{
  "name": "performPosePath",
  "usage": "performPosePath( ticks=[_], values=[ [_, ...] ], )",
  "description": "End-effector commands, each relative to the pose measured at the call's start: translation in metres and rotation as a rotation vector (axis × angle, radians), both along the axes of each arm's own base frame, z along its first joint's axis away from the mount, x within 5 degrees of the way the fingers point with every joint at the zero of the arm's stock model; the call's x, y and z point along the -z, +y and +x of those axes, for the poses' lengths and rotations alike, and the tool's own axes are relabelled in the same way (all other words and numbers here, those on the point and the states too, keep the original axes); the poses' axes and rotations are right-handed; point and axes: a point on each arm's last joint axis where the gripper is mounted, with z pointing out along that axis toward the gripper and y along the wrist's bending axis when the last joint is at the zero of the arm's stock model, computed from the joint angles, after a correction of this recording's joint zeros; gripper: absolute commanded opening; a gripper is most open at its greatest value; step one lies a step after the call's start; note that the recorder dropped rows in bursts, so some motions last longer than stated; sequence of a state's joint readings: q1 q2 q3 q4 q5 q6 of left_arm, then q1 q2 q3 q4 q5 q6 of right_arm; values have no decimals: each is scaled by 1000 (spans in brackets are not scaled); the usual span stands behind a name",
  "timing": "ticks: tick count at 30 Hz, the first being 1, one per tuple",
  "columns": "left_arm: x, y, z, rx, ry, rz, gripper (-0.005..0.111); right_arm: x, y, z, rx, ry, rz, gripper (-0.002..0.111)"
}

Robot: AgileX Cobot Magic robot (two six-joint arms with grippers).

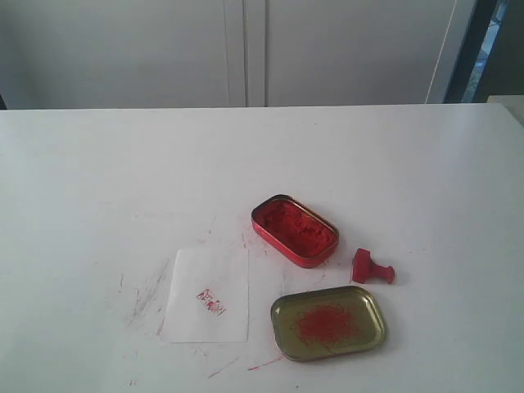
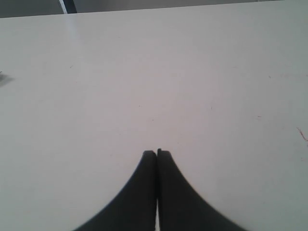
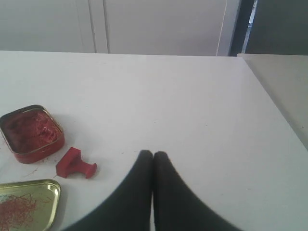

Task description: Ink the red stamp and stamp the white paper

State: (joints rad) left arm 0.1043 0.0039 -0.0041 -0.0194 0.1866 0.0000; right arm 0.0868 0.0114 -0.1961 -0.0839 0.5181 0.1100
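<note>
The red stamp lies on its side on the white table, right of the red ink tin and above the gold lid. The white paper lies left of the lid and bears a red print. In the right wrist view the stamp lies near the ink tin, off to one side of my right gripper, which is shut and empty. My left gripper is shut over bare table, with none of the task's things in its view. Neither gripper shows in the exterior view.
The gold lid is smeared with red inside. Red smudges mark the table left of the paper. Grey cabinet doors stand behind the table's far edge. The table's right edge shows in the right wrist view.
</note>
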Motion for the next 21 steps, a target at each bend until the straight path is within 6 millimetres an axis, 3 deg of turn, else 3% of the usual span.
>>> performPosePath(
  ticks=[1,21],
  values=[
    [1,-1,0,7,-1,-5,0,9,1,5,-1,-65,0,0],
    [1,-1,0,7,-1,-5,0,50,2,11,-5,24,-6,0]
  ],
)
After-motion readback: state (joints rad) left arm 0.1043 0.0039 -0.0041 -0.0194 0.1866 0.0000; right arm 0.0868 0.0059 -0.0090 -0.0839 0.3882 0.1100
